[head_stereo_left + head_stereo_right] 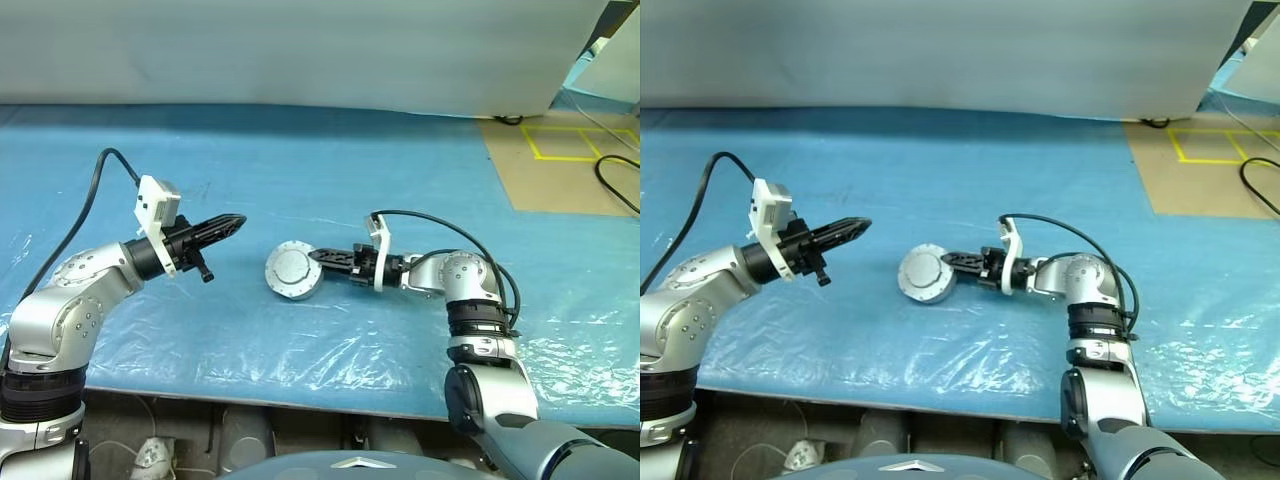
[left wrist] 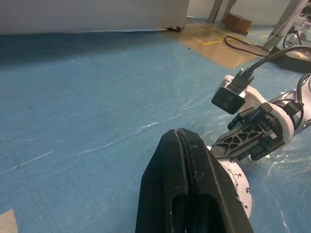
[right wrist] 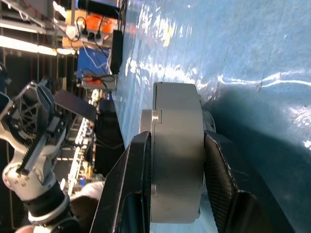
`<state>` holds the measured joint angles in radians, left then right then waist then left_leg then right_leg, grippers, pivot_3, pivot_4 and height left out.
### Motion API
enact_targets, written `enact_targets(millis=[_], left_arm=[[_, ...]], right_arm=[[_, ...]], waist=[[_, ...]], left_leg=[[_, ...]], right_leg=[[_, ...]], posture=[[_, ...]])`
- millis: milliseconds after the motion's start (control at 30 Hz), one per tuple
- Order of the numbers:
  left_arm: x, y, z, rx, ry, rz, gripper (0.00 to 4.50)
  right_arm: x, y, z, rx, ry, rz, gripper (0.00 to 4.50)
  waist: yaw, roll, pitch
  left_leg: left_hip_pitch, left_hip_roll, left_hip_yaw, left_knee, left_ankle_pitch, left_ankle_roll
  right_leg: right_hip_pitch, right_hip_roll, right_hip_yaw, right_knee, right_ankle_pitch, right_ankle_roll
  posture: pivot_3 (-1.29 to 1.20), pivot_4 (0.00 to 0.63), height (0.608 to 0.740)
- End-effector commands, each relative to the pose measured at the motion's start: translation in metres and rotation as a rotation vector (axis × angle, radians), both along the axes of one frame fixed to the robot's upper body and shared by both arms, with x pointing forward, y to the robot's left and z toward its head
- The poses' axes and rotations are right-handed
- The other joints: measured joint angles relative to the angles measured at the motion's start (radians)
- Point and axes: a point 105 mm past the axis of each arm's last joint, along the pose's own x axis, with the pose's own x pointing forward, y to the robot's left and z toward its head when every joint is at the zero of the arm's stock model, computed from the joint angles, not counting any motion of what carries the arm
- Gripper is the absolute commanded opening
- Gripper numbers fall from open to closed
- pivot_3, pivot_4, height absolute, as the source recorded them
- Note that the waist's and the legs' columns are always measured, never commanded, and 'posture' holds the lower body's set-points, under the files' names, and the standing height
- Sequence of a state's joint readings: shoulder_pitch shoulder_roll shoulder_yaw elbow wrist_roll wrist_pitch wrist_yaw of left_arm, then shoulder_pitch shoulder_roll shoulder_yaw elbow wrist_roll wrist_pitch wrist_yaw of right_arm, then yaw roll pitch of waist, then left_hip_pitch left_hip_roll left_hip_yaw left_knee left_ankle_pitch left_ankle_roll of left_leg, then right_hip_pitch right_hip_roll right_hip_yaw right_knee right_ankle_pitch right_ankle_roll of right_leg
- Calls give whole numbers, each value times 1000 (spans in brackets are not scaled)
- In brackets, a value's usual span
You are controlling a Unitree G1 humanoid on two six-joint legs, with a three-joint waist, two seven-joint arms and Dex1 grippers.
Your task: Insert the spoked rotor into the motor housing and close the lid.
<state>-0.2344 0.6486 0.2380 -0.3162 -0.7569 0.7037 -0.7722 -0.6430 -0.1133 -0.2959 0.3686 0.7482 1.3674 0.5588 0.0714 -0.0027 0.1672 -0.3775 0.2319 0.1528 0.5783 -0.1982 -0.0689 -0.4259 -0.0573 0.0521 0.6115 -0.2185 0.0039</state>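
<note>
Right wrist view had the right gripper [image 3: 175,160] clamped across the closed motor housing [image 3: 176,160], lid [image 1: 292,268] on, held above the blue table [image 1: 330,180]; left gripper [image 1: 232,224] hovered clenched, empty.

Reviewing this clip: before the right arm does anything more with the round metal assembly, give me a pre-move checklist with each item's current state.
1. Right tool gripping the motor housing: ok; the right wrist view shows a finger on each side of its wall.
2. Lid on the housing: ok as far as seen; a plain pale grey face is on top, no windings showing.
3. Lid fully seated all round: cannot tell.
4. Spoked rotor inside: cannot tell; the interior is covered.
5. Left tool clear of the housing: ok; shut, empty, held above the blue sheet.
6. Sheet around the housing free of loose parts: ok.
</note>
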Motion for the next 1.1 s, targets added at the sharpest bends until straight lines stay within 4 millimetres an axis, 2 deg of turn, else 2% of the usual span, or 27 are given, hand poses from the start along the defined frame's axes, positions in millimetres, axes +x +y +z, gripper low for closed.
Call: enact_targets(millis=[33,167,333,467,533,600,800,933,1000,1100], left_arm=[[-2,8,16,-29,-41,25,0],[-14,17,1,-99,24,9,0],[-8,33,8,-309,80,87,0],[-6,28,6,-364,99,98,0],[-6,21,11,-428,103,79,373],[-10,9,4,-399,121,46,875],[-16,-5,6,-565,160,-11,2912],[-17,-10,17,-647,146,-48,4242],[-14,-13,18,-708,176,-71,4242],[-8,-22,8,-741,232,-77,4242]], right_arm=[[14,-1,41,145,-83,-29,1149],[17,0,75,281,-122,-13,1149],[14,4,97,341,-161,16,1149],[15,3,117,377,-199,24,1149],[15,3,124,387,-212,24,1149],[16,3,128,389,-220,23,1149],[14,3,134,390,-237,29,1149],[12,1,134,386,-239,33,1149],[12,1,135,384,-243,36,1149],[12,1,138,385,-247,37,1149]], waist=[[0,0,0],[-2,0,0],[9,0,0],[23,0,0],[27,0,0],[28,0,0],[26,0,0],[26,0,0],[26,0,0],[26,0,0]], left_leg=[[0,0,0,0,0,0],[0,0,0,0,0,0],[-2,2,0,-1,0,0],[-3,1,0,0,0,0],[-3,1,0,0,0,0],[-3,1,-1,0,0,0],[-4,2,-1,0,0,0],[-5,1,-1,0,0,0],[-4,2,-1,0,0,0],[-4,1,-1,0,0,0]], right_leg=[[0,0,0,0,0,0],[0,0,0,-1,0,0],[-1,2,-2,-1,0,0],[-1,2,-2,-1,0,0],[-1,1,-3,-1,0,0],[-1,1,-3,-1,0,0],[-1,1,-4,-3,1,1],[-1,1,-4,-3,1,1],[-1,2,-4,-2,1,1],[-1,1,-4,-2,1,1]], posture=[[0,150,740],[0,150,740],[0,150,740],[0,150,740],[0,150,740],[0,150,740],[0,150,740],[0,150,740],[0,150,740],[0,150,740]])
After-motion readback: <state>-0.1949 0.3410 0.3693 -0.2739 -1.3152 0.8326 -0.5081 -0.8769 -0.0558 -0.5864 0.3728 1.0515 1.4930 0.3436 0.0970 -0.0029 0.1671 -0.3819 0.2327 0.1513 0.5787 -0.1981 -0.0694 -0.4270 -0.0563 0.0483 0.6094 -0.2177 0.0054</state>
